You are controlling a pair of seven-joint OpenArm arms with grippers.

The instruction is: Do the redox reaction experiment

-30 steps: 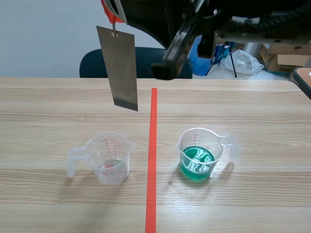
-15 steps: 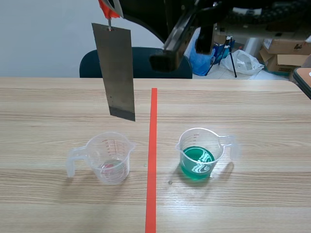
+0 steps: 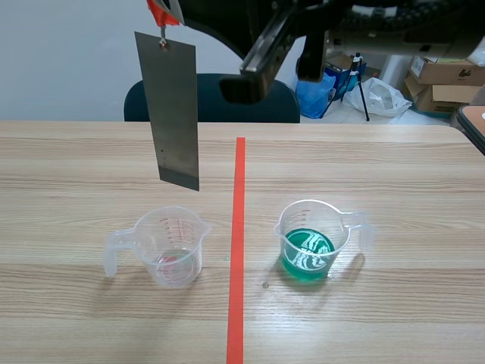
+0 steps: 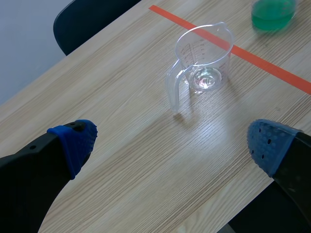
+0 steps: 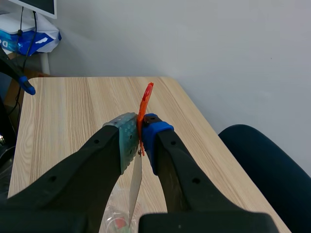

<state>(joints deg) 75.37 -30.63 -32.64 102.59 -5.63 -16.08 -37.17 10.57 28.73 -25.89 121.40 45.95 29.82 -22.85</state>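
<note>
Metal sheet (image 3: 173, 114) on clip (image 5: 145, 99), farther left

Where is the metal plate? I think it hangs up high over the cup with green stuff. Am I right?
Not quite. The metal plate hangs up high, but over the nearly empty clear measuring cup; the measuring cup with green liquid stands across the orange tape line. The scene view shows it.
</note>
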